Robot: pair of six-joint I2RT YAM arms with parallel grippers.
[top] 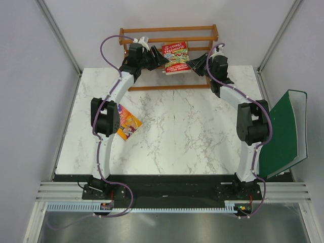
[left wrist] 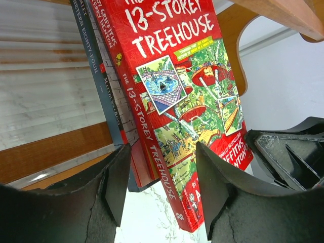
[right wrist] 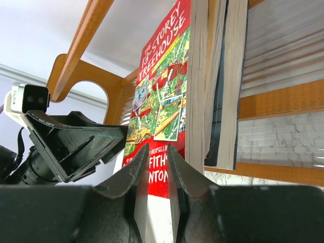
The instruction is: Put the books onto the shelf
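The red cartoon-covered book [top: 175,58] leans tilted against the front of the wooden shelf [top: 169,31]. Its lower corner hangs above the marble table. My left gripper [left wrist: 164,187] is open and straddles that corner and spine, with a gap on the left side. Behind it stand a dark blue book [left wrist: 86,45] and another thin one [left wrist: 115,106]. My right gripper [right wrist: 158,152] faces the red cover [right wrist: 162,96] from the other side, jaws only narrowly apart and nothing between them. An orange and purple book [top: 129,123] lies on the table under the left arm.
A large green binder [top: 286,134] leans off the table's right edge. The shelf's lower rail [right wrist: 283,101] runs just behind the standing books. The left gripper body [right wrist: 76,147] sits close to the right gripper's left side.
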